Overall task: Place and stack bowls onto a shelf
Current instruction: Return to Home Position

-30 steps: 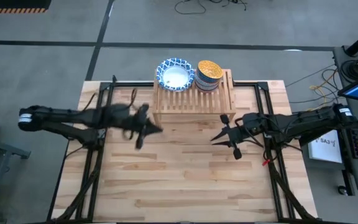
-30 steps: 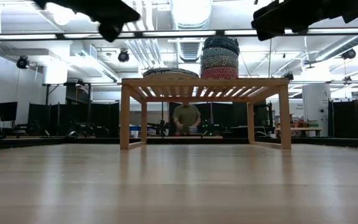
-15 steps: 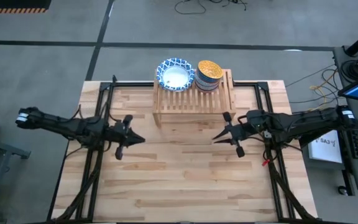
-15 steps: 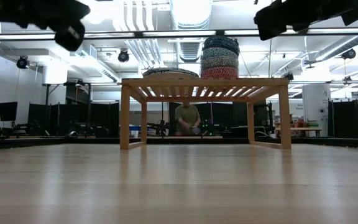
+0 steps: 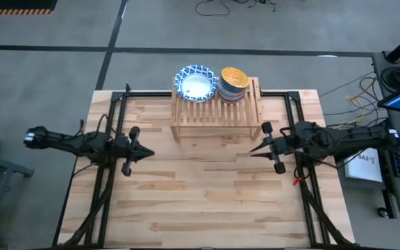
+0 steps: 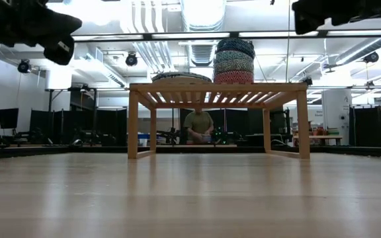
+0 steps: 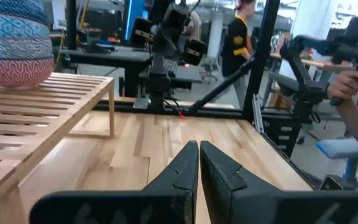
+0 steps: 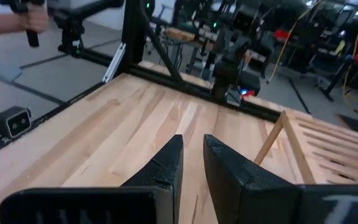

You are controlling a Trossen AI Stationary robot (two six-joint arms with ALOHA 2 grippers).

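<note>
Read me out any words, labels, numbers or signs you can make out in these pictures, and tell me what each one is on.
Nothing here can be read in full.
White lettering on the right gripper body, right wrist view: cut off and blurred, unreadable.
Marks on the paper sheet, high view: too small to read.
Yellow patch on the person's shirt, left wrist view: too blurred to read.

A light wooden shelf with a slatted top [image 6: 217, 86] is seen standing on side legs on the pale plank counter [image 6: 190, 198]. A tall stack of small patterned bowls [image 6: 234, 61] is carried right of the shelf's middle, and low, wide bowls [image 6: 180, 77] are set just beside it. A seated person [image 6: 198, 125] is framed beneath the slats. The dark left tool [image 6: 59, 47] and the dark right tool [image 6: 309, 20] are held high, well apart.
</note>
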